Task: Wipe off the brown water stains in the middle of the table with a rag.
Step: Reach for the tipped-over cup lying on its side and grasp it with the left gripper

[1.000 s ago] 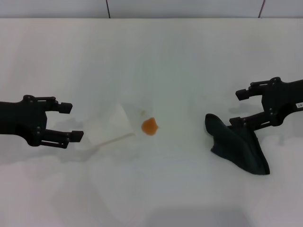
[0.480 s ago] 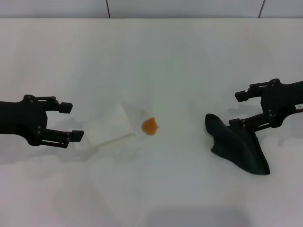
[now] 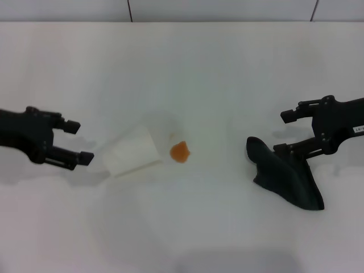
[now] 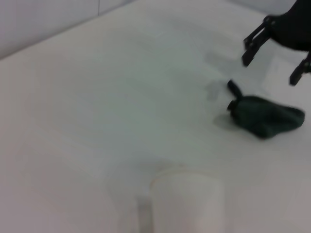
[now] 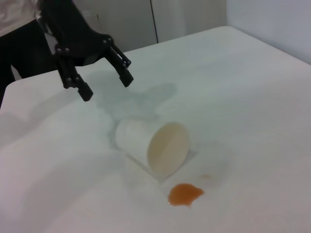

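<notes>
The rag [image 3: 287, 177] lies crumpled toward the right edge of the white surface [image 3: 187, 74], a dark greenish-black heap with loose folds and one pointed end reaching toward the middle; it is the thing nearest the front edge. Just behind it hangs the right hand [image 3: 289, 132], its fingers spread apart and holding nothing; the lower finger [image 3: 293, 149] sits right at the rag's rear fold, though whether it touches the cloth cannot be told. Close to the middle of the surface, well apart from the rag, sits the brown water stain [image 3: 180, 151], one small orange-brown blob with an uneven rounded outline. In the right wrist view the stain [image 5: 184, 194] lies just in front of the mouth of a white cup [image 5: 154, 145], which is tipped on its side, its cream-tinted inside facing the blob without touching it. The cup [image 3: 132, 157] lies between the stain and the left hand [image 3: 78, 140], which hangs over the left side of the surface, near the cup but apart from it, fingers open and empty.
</notes>
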Robot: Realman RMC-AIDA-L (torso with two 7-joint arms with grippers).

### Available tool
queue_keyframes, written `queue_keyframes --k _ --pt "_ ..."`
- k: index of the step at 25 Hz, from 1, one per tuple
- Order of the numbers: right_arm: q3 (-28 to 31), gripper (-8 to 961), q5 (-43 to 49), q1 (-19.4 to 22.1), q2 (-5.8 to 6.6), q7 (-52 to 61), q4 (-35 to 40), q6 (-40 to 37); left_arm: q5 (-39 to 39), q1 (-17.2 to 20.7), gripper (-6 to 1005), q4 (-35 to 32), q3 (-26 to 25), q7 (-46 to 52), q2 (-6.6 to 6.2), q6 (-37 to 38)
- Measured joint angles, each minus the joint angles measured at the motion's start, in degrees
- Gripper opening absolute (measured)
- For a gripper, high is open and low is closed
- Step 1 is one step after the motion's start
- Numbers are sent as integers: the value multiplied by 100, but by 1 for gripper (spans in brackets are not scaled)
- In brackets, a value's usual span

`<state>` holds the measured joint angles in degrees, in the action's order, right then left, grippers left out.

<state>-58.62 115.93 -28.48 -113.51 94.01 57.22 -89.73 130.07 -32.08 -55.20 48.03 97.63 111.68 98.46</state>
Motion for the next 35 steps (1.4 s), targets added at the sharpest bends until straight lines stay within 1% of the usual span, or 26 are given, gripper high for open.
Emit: queue_keyframes --k 7,11,13,17,19,23,26,30,35 --pt "-2 854 1 -28 -22 -29 -11 38 987 -878 892 2 5 353 -7 201" --pt "-10 854 1 -58 -43 -35 -11 41 1528 -1280 892 37 30 452 29 275" --pt "-9 854 1 -109 -67 -43 -11 48 1714 -1370 892 66 95 512 37 284" --pt "-20 854 -2 -248 -133 -61 -16 58 1973 -1389 892 84 254 605 49 286" --pt "-41 854 -4 -271 -138 -52 -17 61 2178 -1429 892 106 333 657 107 251" --pt "-67 854 -3 -263 -138 -30 -19 62 2502 -1603 892 14 369 695 314 197" --pt "-84 854 -1 -262 -140 -29 -19 62 2552 -1658 892 -126 366 714 386 174" --pt "-113 854 0 -270 -146 -27 -25 62 2567 -1741 892 -121 368 724 453 156" --pt "-149 853 5 -280 -152 -24 -68 76 2711 -1793 891 -156 389 763 595 126"
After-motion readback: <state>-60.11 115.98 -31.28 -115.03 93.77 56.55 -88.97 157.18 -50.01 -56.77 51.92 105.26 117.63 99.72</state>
